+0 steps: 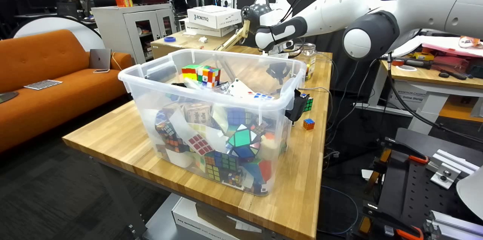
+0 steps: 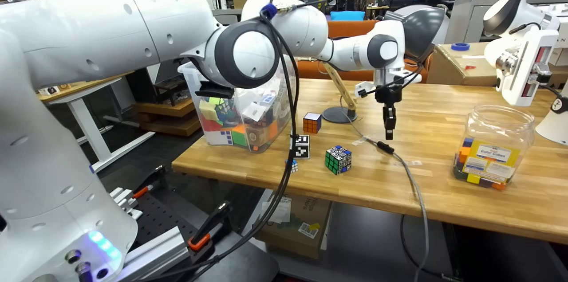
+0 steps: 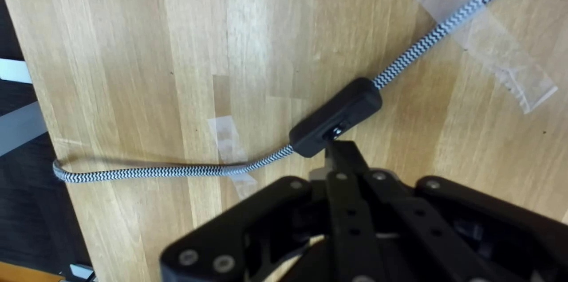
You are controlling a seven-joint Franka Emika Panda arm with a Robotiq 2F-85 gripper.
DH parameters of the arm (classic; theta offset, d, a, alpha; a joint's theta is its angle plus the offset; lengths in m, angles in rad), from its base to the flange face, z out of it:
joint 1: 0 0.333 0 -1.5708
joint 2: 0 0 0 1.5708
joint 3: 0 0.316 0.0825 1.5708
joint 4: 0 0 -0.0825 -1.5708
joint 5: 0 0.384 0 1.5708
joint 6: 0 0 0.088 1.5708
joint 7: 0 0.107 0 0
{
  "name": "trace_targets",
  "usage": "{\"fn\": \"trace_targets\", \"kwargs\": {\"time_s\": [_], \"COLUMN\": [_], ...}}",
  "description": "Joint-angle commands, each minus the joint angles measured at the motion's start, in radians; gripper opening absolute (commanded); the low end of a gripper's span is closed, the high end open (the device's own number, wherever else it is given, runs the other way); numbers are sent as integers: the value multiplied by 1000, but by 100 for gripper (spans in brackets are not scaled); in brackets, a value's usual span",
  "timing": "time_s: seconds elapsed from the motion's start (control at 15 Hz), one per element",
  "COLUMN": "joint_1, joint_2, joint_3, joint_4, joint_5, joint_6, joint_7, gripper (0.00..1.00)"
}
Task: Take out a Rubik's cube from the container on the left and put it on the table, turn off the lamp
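My gripper points straight down over the wooden table, shut with nothing held. In the wrist view the tip of the gripper overlaps the edge of the lamp cord's black switch, beside its small shiny button; contact cannot be told. Behind the arm stands the lamp, with a grey shade and round base; whether it is lit cannot be told. A translucent container is full of cubes. Outside it on the table are a white-topped Rubik's cube and a black-and-white patterned cube.
The cord is taped down and runs over the table's edge. A clear jar of color cubes stands beyond the switch. A small cube lies near the table's edge. Another robot arm stands at the far side.
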Motion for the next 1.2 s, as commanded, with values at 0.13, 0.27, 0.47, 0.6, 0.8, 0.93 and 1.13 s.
{"fn": "trace_targets", "kwargs": {"time_s": [0.13,0.27,0.47,0.6,0.8,0.93,1.13], "joint_1": [-3,-3,-3,-3,-4,0,1], "joint_2": [0,0,0,0,0,0,1], "joint_3": [7,8,9,9,13,12,8], "joint_4": [4,4,4,4,2,-1,-11], "joint_5": [-2,-2,-2,-2,2,-1,-5], "joint_6": [-4,-4,-4,-4,7,13,18], "joint_7": [0,0,0,0,-2,-4,1], "gripper": [1,1,1,0,0,0,0]}}
